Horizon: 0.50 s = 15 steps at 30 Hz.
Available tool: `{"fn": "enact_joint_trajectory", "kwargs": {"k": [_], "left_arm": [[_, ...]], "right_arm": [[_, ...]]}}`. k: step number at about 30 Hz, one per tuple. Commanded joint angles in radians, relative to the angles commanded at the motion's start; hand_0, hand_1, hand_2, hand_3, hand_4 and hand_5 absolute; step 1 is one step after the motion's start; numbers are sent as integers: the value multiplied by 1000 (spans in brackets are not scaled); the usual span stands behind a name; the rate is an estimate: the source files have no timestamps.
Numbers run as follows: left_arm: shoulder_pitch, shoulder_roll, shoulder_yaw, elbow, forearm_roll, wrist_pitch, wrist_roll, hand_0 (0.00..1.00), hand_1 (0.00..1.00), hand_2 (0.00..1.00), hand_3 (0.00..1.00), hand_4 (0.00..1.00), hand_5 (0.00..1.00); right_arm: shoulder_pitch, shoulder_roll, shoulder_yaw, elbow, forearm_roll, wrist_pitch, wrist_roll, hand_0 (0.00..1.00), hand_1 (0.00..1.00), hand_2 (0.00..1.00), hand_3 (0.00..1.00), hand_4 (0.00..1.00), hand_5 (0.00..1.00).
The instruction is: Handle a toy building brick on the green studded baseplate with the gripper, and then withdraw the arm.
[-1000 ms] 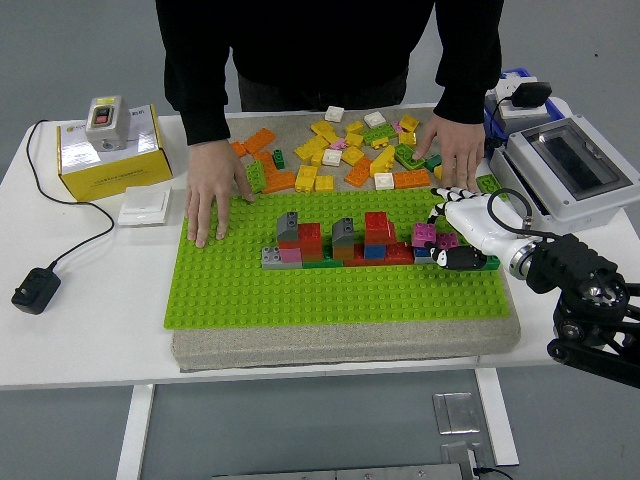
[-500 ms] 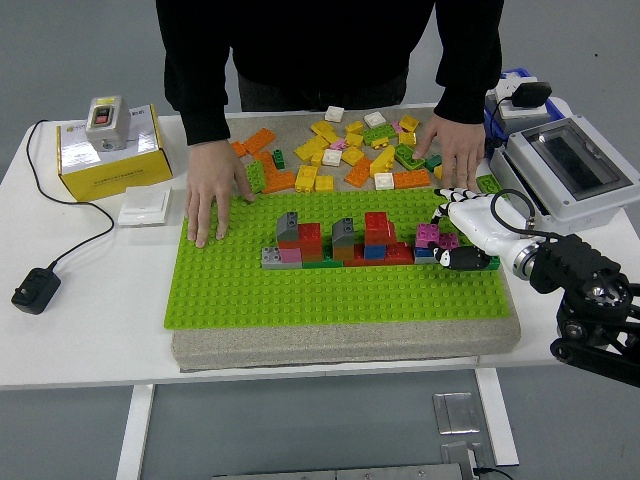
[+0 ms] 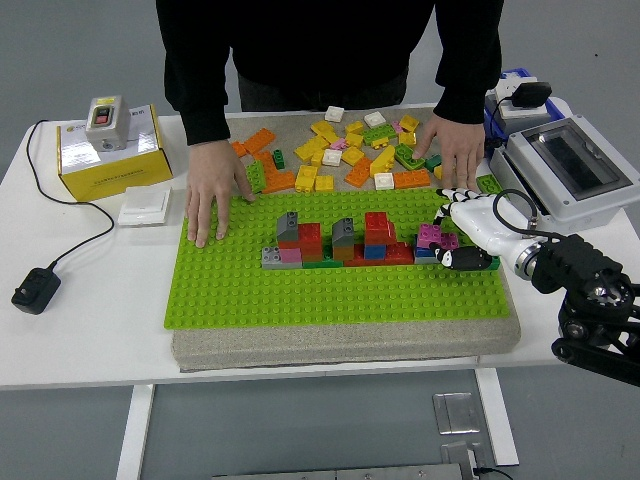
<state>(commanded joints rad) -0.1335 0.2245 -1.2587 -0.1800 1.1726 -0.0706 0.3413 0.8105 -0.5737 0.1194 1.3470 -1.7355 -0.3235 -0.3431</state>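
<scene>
I have the right hand (image 3: pixel 462 238) down at the right end of the brick row (image 3: pixel 345 243) on the green baseplate (image 3: pixel 300 290), fingers curled about a pink brick (image 3: pixel 430 235); next I judge: release, then withdraw

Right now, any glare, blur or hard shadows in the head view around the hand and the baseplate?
Head view: even, soft light, no harsh shadows; the green baseplate is sharp with its studs resolved; no motion blur on the right hand at the brick row's right end; mild reflection on the clear lid of the grey box; the white table is bright but not blown out.
</scene>
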Motion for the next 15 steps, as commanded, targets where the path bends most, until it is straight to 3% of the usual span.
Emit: {"fn": "enact_joint_trajectory", "kwargs": {"k": [15], "left_arm": [[-3, 1, 3, 0, 0, 6, -7, 689, 583, 619, 693, 343, 627]], "right_arm": [[3, 4, 1, -6, 1, 6, -2, 771, 957, 998, 668, 585, 455]]}}
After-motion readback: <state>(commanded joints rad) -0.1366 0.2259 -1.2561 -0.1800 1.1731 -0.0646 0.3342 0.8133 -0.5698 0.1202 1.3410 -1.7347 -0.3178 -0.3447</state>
